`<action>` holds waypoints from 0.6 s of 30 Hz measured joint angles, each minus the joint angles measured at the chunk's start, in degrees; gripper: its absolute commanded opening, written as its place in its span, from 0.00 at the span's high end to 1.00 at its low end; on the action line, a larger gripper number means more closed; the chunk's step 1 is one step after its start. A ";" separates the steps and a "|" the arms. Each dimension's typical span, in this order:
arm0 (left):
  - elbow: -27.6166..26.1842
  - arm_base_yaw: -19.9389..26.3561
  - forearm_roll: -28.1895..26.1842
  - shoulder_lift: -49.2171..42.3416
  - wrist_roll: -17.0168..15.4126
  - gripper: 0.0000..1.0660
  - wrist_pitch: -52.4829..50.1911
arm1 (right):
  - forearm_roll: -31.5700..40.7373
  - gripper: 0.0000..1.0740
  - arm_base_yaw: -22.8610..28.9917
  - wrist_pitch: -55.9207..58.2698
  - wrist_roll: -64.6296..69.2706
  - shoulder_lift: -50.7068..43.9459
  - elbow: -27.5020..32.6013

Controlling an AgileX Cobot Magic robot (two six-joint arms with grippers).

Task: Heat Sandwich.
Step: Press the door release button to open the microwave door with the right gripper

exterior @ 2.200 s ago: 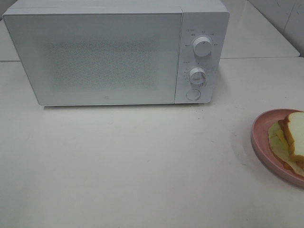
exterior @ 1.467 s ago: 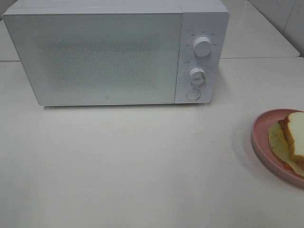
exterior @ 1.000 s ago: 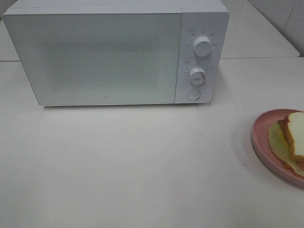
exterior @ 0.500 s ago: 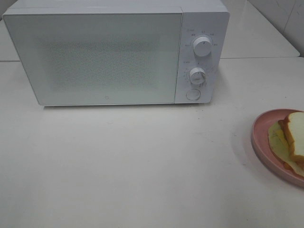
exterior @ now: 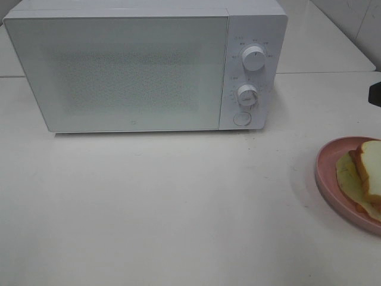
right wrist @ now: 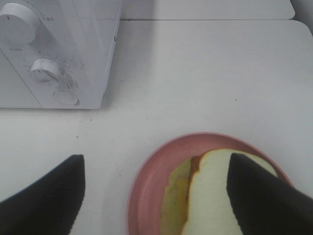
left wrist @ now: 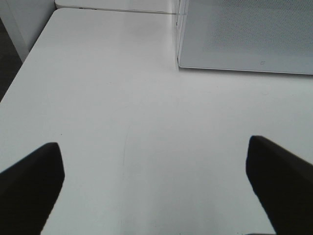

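White table (exterior: 178, 208) holds one microwave (exterior: 119, 71), one plate (exterior: 326, 173), one sandwich (exterior: 372, 170); both arms' jaws gape empty.

The left jaws stand wide apart, gripping nothing, and the right jaws stand wide apart likewise.

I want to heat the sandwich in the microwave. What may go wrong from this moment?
1. The microwave door is shut. If the pink plate is lifted first, it has nowhere to go.
2. The layers of the sandwich lie offset, not squarely stacked. A tilted lift by the open right gripper may let them slide off the plate.
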 measured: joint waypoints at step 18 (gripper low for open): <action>0.00 0.00 0.00 0.00 0.00 0.10 0.00 | 0.00 0.29 0.06 -30.88 0.80 22.17 0.00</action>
